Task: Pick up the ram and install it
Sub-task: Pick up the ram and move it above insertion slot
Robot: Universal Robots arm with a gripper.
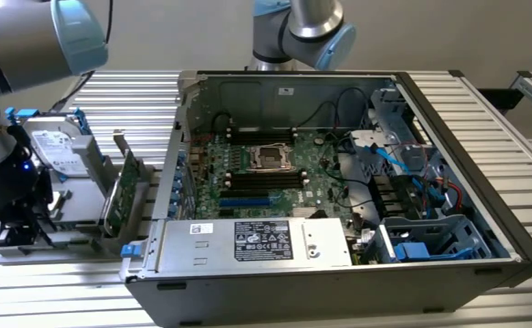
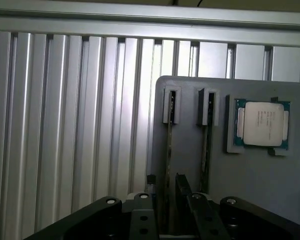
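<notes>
Two ram sticks stand on edge in holders on a grey tray (image 2: 260, 175). The nearer ram (image 2: 168, 150) runs between my fingers, and the other ram (image 2: 206, 150) stands beside it. My gripper (image 2: 166, 182) is open and straddles the nearer stick, with a gap showing on each side of it. In the exterior view my gripper (image 1: 15, 229) hangs low over the tray (image 1: 74, 205) at the exterior view's left, beside the open computer case (image 1: 339, 205). The black memory slots (image 1: 264, 179) lie on the motherboard next to the processor socket (image 1: 271, 156).
A processor chip (image 2: 262, 124) sits in a recess of the tray next to the sticks. A green expansion card (image 1: 120, 195) stands upright on the tray's side toward the case. A hard drive (image 1: 55, 150) stands at the tray's back. Ribbed aluminium tabletop (image 2: 65, 125) surrounds everything.
</notes>
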